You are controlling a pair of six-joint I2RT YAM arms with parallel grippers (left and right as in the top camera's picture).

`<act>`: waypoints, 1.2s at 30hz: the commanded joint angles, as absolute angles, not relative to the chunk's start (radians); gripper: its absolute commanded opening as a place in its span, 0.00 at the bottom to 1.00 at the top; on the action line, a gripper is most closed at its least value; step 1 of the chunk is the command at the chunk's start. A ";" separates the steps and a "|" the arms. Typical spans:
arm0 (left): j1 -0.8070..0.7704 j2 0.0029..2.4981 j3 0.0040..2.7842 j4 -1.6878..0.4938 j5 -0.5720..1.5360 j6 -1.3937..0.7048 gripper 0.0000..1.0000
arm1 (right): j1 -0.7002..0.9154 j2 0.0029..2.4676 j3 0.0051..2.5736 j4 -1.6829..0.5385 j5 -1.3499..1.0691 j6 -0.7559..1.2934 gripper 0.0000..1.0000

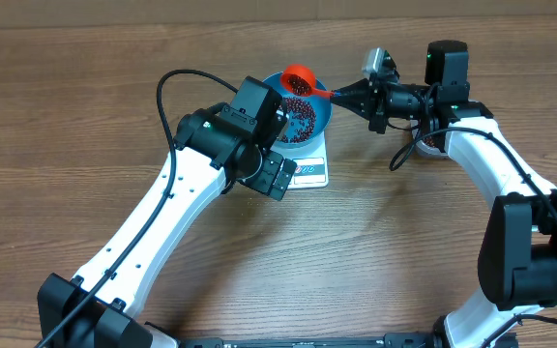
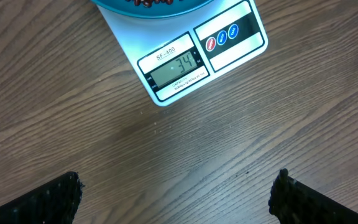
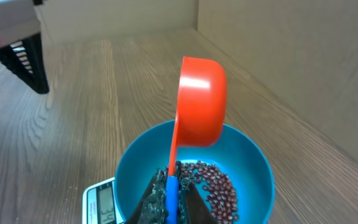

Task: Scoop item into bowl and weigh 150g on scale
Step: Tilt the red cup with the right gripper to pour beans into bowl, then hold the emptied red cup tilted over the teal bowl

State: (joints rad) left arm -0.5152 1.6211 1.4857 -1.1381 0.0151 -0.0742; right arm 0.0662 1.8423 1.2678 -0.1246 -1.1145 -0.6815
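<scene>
Tipping beans (image 3: 219,186) into the bowl (image 3: 258,158), right gripper (image 3: 168,200) clamped on scoop (image 3: 201,99), left gripper (image 2: 176,199) open; scale (image 2: 229,56) reads low, I'd scoop more.

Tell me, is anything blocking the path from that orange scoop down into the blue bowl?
Nothing visible does. The orange scoop, clamped in the right end effector, hangs tipped right above the open blue bowl, with beans already inside.

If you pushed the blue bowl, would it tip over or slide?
Probably slide, not tip: the bowl looks wide and deep, with beans weighting its bottom. It sits on the smooth scale, so a push may shift it easily.
</scene>
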 commanded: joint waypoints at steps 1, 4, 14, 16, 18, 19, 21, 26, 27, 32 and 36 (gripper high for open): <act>-0.517 1.610 1.495 -1.141 0.012 -0.059 1.00 | 0.068 1.847 1.278 -0.120 -1.095 -0.690 0.04; -0.517 1.610 1.495 -1.141 0.012 -0.059 1.00 | 0.068 1.847 1.278 -0.115 -1.097 -0.690 0.04; -0.517 1.610 1.495 -1.141 0.012 -0.059 1.00 | 0.068 1.847 1.278 -0.115 -1.126 -0.786 0.04; -0.517 1.610 1.495 -1.141 0.012 -0.059 0.99 | 0.068 1.847 1.278 -0.115 -1.126 -0.787 0.04; -0.517 1.610 1.495 -1.141 0.012 -0.059 1.00 | 0.068 1.847 1.278 -0.115 -1.126 -0.787 0.04; -0.517 1.610 1.495 -1.141 0.012 -0.059 1.00 | 0.068 1.847 1.278 -0.115 -1.126 -0.787 0.04; -0.517 1.610 1.495 -1.141 0.012 -0.059 1.00 | 0.068 1.847 1.278 -0.116 -1.126 -0.787 0.04; -0.517 1.610 1.495 -1.141 0.012 -0.059 1.00 | 0.068 1.847 1.278 -0.115 -1.126 -0.788 0.04; -0.517 1.610 1.495 -1.141 0.012 -0.059 1.00 | 0.068 1.847 1.278 -0.115 -1.126 -0.788 0.03; -0.517 1.610 1.495 -1.141 0.012 -0.059 1.00 | 0.068 1.847 1.278 -0.116 -1.126 -0.820 0.04; -0.517 1.610 1.495 -1.141 0.012 -0.059 1.00 | 0.068 1.847 1.278 -0.115 -1.126 -0.849 0.04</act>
State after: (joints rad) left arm -0.5152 1.6211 1.4857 -1.1378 0.0151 -0.0742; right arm 0.0662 1.8423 1.2678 -0.1207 -1.1114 -0.8066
